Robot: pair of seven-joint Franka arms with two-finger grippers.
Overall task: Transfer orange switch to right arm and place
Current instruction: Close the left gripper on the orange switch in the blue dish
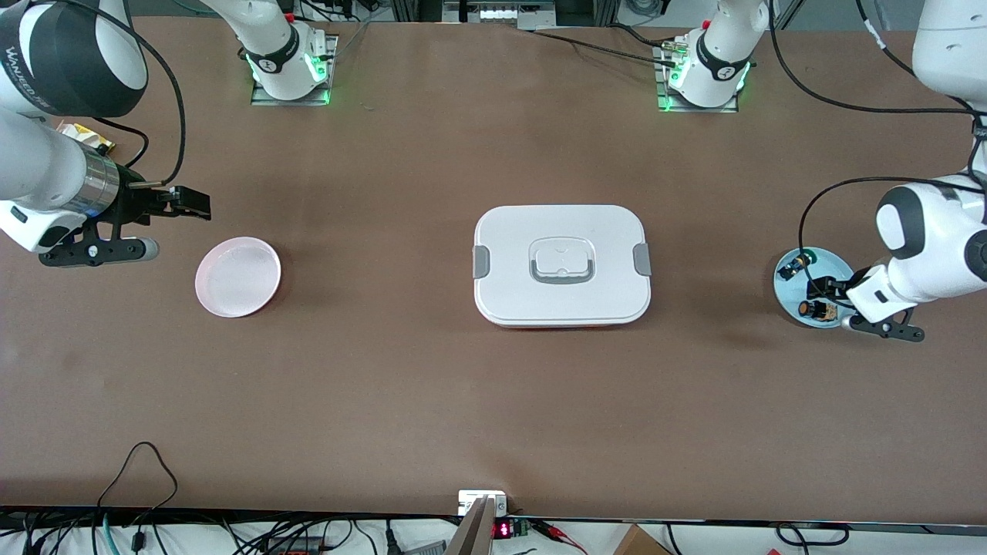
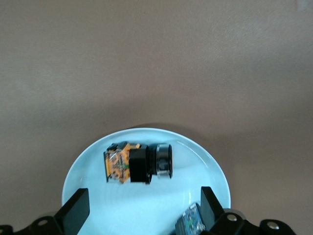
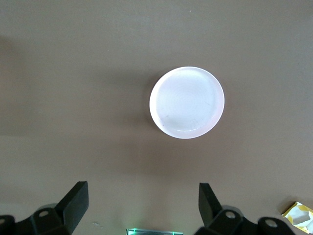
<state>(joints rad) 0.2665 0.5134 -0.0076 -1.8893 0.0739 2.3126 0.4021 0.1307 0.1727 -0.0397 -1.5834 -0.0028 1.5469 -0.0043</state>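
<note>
The orange switch [image 1: 816,310] [image 2: 137,163] lies on its side on a light blue plate [image 1: 790,289] [image 2: 161,210] at the left arm's end of the table. Its orange block shows at one end and its black barrel with a silver ring at the other. My left gripper [image 1: 823,289] [image 2: 142,213] hangs open low over this plate, with the switch just ahead of its fingertips [image 2: 74,213] and nothing between them. My right gripper [image 1: 191,202] [image 3: 142,200] waits open and empty in the air by a pink plate [image 1: 237,276] [image 3: 187,103].
A second black switch [image 1: 794,267] [image 2: 192,223] with a green-yellow tip lies on the same blue plate, close to one left finger. A white lidded box [image 1: 561,262] stands mid-table. A yellow packet [image 1: 91,139] [image 3: 298,215] lies at the right arm's end.
</note>
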